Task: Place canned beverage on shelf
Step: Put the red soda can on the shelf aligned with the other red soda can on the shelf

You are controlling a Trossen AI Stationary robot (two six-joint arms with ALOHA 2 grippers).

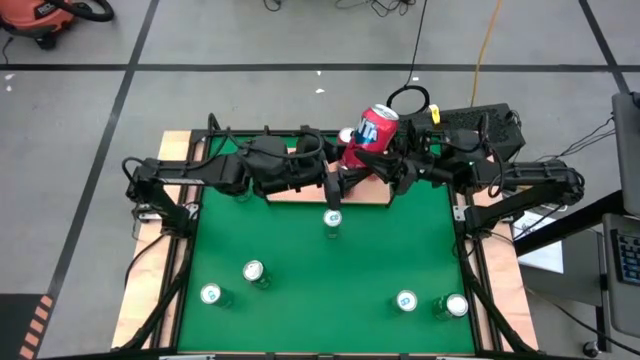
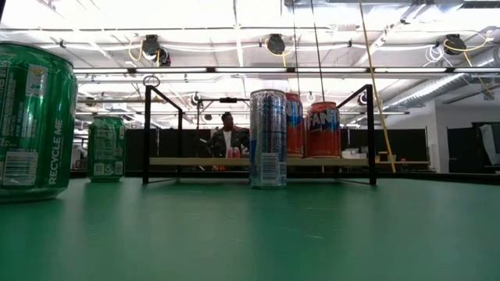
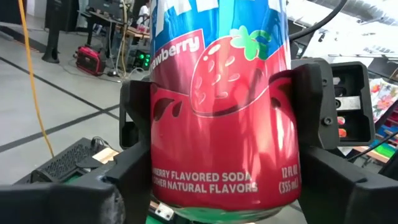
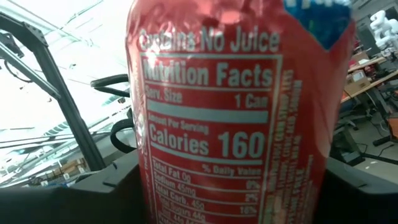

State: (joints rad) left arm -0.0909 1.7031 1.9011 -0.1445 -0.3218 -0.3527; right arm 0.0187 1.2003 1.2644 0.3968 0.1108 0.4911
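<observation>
Strawberry soda can between both end effectors; above shelf.

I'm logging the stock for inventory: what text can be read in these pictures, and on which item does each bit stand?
"Nutrition Facts", "Calories 160", "1 Can": red strawberry can.
"FLAVORED SODA", "NATURAL FLAVORS", "12 FL OZ (355 mL)": same can, left wrist view.
"RECYCLE ME": near green can.
"FANTA", partly hidden: red can on the shelf.
Blue-silver can: print too small to read.

Six cans on the mat, one strawberry can, two red cans, one shelf.
</observation>
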